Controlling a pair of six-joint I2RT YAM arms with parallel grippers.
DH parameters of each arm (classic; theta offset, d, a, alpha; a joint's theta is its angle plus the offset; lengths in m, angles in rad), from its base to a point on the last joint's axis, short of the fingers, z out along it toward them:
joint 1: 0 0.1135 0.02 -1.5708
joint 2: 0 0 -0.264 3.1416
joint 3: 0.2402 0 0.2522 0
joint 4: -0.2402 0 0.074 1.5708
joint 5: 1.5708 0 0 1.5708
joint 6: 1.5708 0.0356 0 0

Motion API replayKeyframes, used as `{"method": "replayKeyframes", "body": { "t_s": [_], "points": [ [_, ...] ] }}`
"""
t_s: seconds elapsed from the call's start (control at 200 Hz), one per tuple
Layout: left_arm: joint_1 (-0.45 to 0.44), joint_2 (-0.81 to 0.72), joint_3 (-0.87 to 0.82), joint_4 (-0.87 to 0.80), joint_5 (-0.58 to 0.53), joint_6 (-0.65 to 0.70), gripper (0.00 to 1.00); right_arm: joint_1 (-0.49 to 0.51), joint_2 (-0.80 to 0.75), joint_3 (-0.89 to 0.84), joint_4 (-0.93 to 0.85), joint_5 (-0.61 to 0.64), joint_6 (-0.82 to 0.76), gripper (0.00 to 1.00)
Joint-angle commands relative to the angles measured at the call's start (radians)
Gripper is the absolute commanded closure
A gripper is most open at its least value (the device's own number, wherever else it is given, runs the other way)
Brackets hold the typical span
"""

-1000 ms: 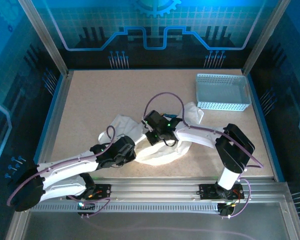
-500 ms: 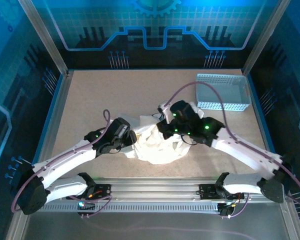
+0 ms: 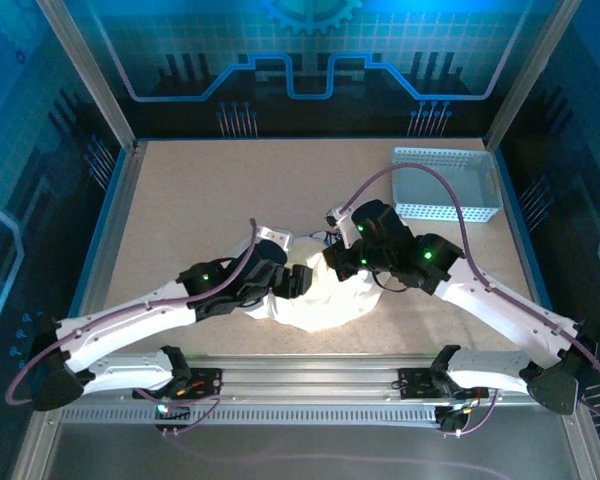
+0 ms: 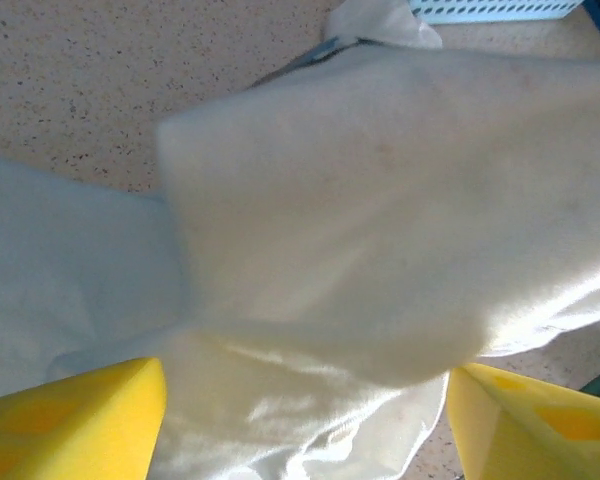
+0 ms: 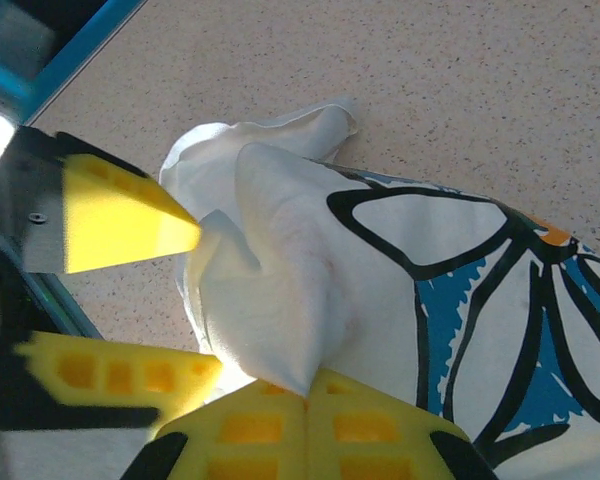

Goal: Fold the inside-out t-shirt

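The inside-out t-shirt (image 3: 325, 303) lies bunched in a white heap near the table's front middle. Its blue and black flower print (image 5: 500, 310) faces the right wrist camera. My right gripper (image 5: 307, 392) is shut on a pinched fold of the white cloth (image 5: 280, 300), at the heap's far edge (image 3: 342, 262). My left gripper (image 3: 298, 281) hovers at the heap's left side, its yellow fingers (image 4: 80, 420) spread wide with loose cloth (image 4: 380, 230) lying between them. In the right wrist view those left fingers (image 5: 130, 215) stand just beside the held fold.
A light blue-grey perforated basket (image 3: 447, 183) stands at the back right, and its edge (image 4: 490, 10) peeks in at the top of the left wrist view. Bare speckled tabletop (image 3: 210, 190) surrounds the shirt. Both arms reach in over the front rail (image 3: 310, 380).
My left gripper has opened, risen and moved right, above the table. The right arm has swung outward with the cloth still pinched, and the shirt has bunched tighter.
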Motion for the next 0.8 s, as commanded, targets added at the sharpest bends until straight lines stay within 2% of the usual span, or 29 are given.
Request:
{"method": "replayKeyframes", "body": {
  "t_s": [0.0,0.075,0.14,0.26,0.33,0.415,0.52,0.61,0.65,0.68,0.755,0.795],
  "points": [
    [-0.016,0.073,0.012,0.033,-0.03,0.045,0.22,-0.008,-0.012,0.035,0.001,-0.054,0.018,1.0],
    [-0.016,0.128,0.034,0.035,-0.06,0.038,0.21,-0.007,-0.012,0.035,0.009,-0.083,0.025,1.0],
    [-0.016,0.167,0.054,0.028,-0.089,0.034,0.26,-0.005,-0.018,0.033,0.011,-0.086,0.029,1.0],
    [-0.015,0.18,0.047,0.053,-0.096,0.035,0.51,-0.018,-0.043,0.022,0.004,-0.035,0.027,1.0],
    [-0.015,0.149,0.013,0.109,-0.034,0.055,0.65,-0.065,-0.045,0.009,-0.003,-0.023,0.023,1.0],
    [-0.013,0.089,-0.05,0.206,0.091,0.087,0.79,-0.153,-0.035,-0.025,0.021,-0.076,0.023,1.0],
    [-0.005,0.01,-0.135,0.316,0.221,0.094,0.88,-0.227,-0.008,-0.072,0.078,-0.103,0.011,1.0],
    [0.02,-0.022,-0.177,0.371,0.302,0.069,1.0,-0.253,0.056,-0.084,0.104,-0.088,-0.007,1.0],
    [0.032,-0.029,-0.193,0.398,0.331,0.057,1.0,-0.254,0.082,-0.094,0.123,-0.069,-0.014,1.0],
    [0.04,-0.031,-0.201,0.416,0.346,0.044,1.0,-0.254,0.101,-0.103,0.133,-0.049,-0.011,0.94],
    [0.064,-0.03,-0.223,0.465,0.392,0.012,1.0,-0.255,0.136,-0.104,0.11,0.027,0.019,0.67],
    [0.076,-0.027,-0.234,0.488,0.405,-0.003,1.0,-0.247,0.138,-0.102,0.083,0.074,0.026,0.6]
  ]
}}
